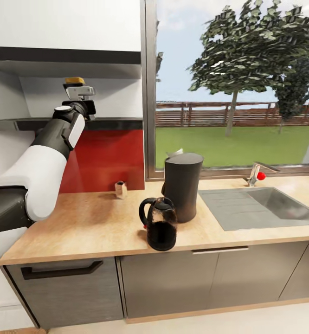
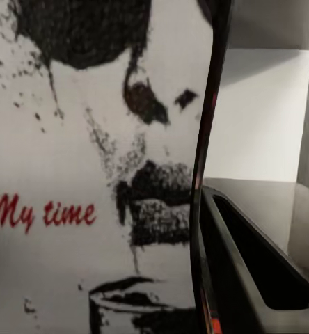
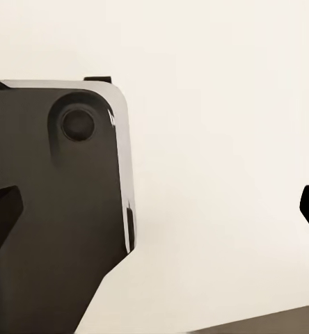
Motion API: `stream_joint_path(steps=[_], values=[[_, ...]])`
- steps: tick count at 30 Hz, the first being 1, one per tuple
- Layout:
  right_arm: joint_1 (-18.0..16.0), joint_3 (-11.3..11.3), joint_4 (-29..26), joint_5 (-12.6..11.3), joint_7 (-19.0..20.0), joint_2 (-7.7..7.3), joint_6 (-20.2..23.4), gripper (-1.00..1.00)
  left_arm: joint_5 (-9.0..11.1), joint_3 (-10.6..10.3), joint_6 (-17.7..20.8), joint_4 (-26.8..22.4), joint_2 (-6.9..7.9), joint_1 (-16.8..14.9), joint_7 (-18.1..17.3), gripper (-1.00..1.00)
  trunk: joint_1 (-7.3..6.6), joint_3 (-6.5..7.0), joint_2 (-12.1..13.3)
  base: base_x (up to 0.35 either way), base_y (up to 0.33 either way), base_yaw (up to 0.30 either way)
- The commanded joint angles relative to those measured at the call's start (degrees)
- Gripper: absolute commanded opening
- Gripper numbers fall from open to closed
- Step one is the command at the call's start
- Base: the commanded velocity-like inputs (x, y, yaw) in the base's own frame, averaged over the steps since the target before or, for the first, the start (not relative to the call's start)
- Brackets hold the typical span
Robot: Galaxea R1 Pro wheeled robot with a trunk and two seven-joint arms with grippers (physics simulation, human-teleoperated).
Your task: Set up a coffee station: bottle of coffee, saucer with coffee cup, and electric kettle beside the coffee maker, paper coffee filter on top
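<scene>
We see the bottle of coffee (image 2: 92,174) pressed close against the left wrist camera: a white label with a dark printed face and red lettering "My time". From the head, only its yellow cap (image 1: 74,80) shows, up in the shelf recess (image 1: 112,95) under the wall cabinet, directly above the left gripper (image 1: 80,91). One dark finger (image 2: 255,268) lies along the bottle's side — the opposite finger is hidden, so we cannot tell whether the pincer is clamped on the bottle or merely set around it.

On the counter (image 1: 71,227), the coffee maker (image 1: 182,185) stands near the back edge, just left of the sink (image 1: 261,206). The electric kettle (image 1: 159,223) sits touching or just in front of it, close to the front edge. A small tan object (image 1: 121,189) stands at the back edge, against the red backsplash (image 1: 108,157).

The right gripper (image 3: 158,205) has its two dark fingertips well apart at opposite sides of its wrist view — spread wide, gripping nothing, facing a pale surface and a dark panel (image 3: 57,209).
</scene>
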Motion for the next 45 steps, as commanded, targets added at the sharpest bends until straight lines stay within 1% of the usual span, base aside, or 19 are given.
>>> stream_joint_path(steps=[1, 15, 17, 20, 22, 24, 26, 28, 29, 30, 34, 36, 38, 40, 42, 43, 44, 45], values=[[-0.02, 0.2, 0.05, -0.5, -0.02, 0.0, -0.19, 1.0, -0.42, 0.06, 0.32, -0.09, -0.02, 0.01, -0.09, -1.0, -0.01, -0.02, -0.05, -0.273, -0.168, 0.0], [-0.02, 0.2, 0.05, -0.5, -0.02, 0.09, -0.23, 1.0, -0.37, -0.04, 0.32, -0.44, 0.24, 0.04, -0.19, -1.0, -0.01, -0.02, -0.05, -0.261, -0.146, 0.0], [-0.02, 0.2, 0.05, -0.51, -0.02, 0.09, -0.23, 1.0, -0.3, -0.01, 0.32, -1.95, 0.36, 0.1, -0.27, -1.0, -0.01, -0.02, -0.05, -0.068, -0.037, 0.0], [-0.02, 0.2, 0.05, -0.5, -0.02, 0.09, -0.23, 1.0, -0.16, 0.0, 0.38, -5.54, 0.53, 0.66, -0.42, -1.0, -0.01, -0.02, -0.05, -0.023, -0.013, 0.0], [-0.02, 0.2, 0.05, -0.51, -0.02, 0.09, -0.23, 1.0, -0.08, 0.0, 0.56, -8.24, 0.6, 2.04, -0.58, -1.0, -0.01, -0.02, -0.05, -0.007, -0.004, 0.0], [-0.02, 0.2, 0.05, -0.51, -0.02, 0.12, -0.23, 1.0, -0.06, 0.04, 1.91, -12.12, 0.69, 4.2, -1.5, -1.0, -0.01, -0.02, -0.05, -0.003, -0.002, 0.0], [-0.02, 0.2, 0.05, -0.51, -0.02, 0.15, -0.23, 1.0, -0.21, 0.16, 4.82, -17.35, 0.79, 7.18, -3.88, -1.0, -0.01, -0.02, -0.05, -0.001, 0.0, 0.0], [-0.02, 0.2, 0.05, -0.51, -0.02, 0.17, -0.23, 1.0, -0.44, 0.35, 7.82, -22.87, 1.04, 10.42, -7.48, -1.0, -0.01, -0.02, -0.05, 0.0, 0.0, 0.0], [-0.02, 0.2, 0.05, -0.51, -0.02, 0.17, -0.23, 1.0, -0.5, 0.45, 8.98, -25.45, 1.45, 11.93, -9.37, -1.0, -0.01, -0.02, -0.05, 0.0, 0.0, 0.0], [-0.02, 0.2, 0.05, -0.51, -0.02, 0.22, -0.23, 1.0, -0.44, 0.51, 9.89, -27.82, 2.21, 13.32, -11.16, -1.0, -0.01, -0.02, -0.05, 0.0, 0.0, 0.0], [-0.02, 0.22, 0.05, -0.51, -0.02, 1.09, -0.23, 1.0, 0.07, 0.65, 12.64, -35.97, 6.03, 18.46, -17.62, -1.0, -0.01, -0.02, -0.05, 0.0, 0.0, 0.0], [-0.02, 0.23, 0.03, -0.51, -0.02, 1.32, -0.23, 1.0, 0.07, 0.78, 14.22, -39.76, 7.14, 21.55, -21.11, -1.0, -0.01, -0.02, -0.05, 0.0, 0.0, 0.0], [-0.02, 0.21, -0.01, -0.51, 0.0, 1.43, -0.23, 1.0, 0.04, 1.41, 15.33, -43.44, 7.7, 24.68, -24.43, -1.0, -0.01, -0.02, -0.05, 0.0, 0.0, 0.0], [-0.02, 0.22, -0.03, -0.51, 0.04, 1.47, -0.23, 1.0, 0.07, 3.14, 15.88, -46.71, 7.93, 27.57, -27.43, -1.0, -0.01, -0.02, -0.05, 0.0, 0.0, 0.0], [-0.02, 0.23, -0.03, -0.51, 0.06, 1.58, -0.23, 1.0, 0.09, 5.7, 16.15, -49.33, 8.02, 30.52, -30.78, -1.0, -0.01, -0.02, -0.05, 0.0, 0.0, 0.0], [-0.02, 0.22, -0.04, -0.51, 0.06, 1.64, -0.23, 1.0, 0.09, 7.11, 16.21, -50.3, 8.05, 32.13, -32.74, -1.0, -0.01, -0.02, -0.05, 0.0, 0.0, 0.0], [-0.02, 0.21, -0.04, -0.51, 0.06, 1.67, -0.23, 1.0, 0.08, 7.8, 16.22, -50.67, 8.05, 32.93, -33.73, -1.0, -0.01, -0.02, -0.05, 0.0, 0.0, 0.0], [-0.02, 0.21, -0.04, -0.51, 0.06, 1.7, -0.23, 1.0, 0.05, 9.15, 16.2, -51.19, 8.07, 34.54, -35.62, -1.0, -0.01, -0.02, -0.05, 0.0, 0.0, 0.0]])
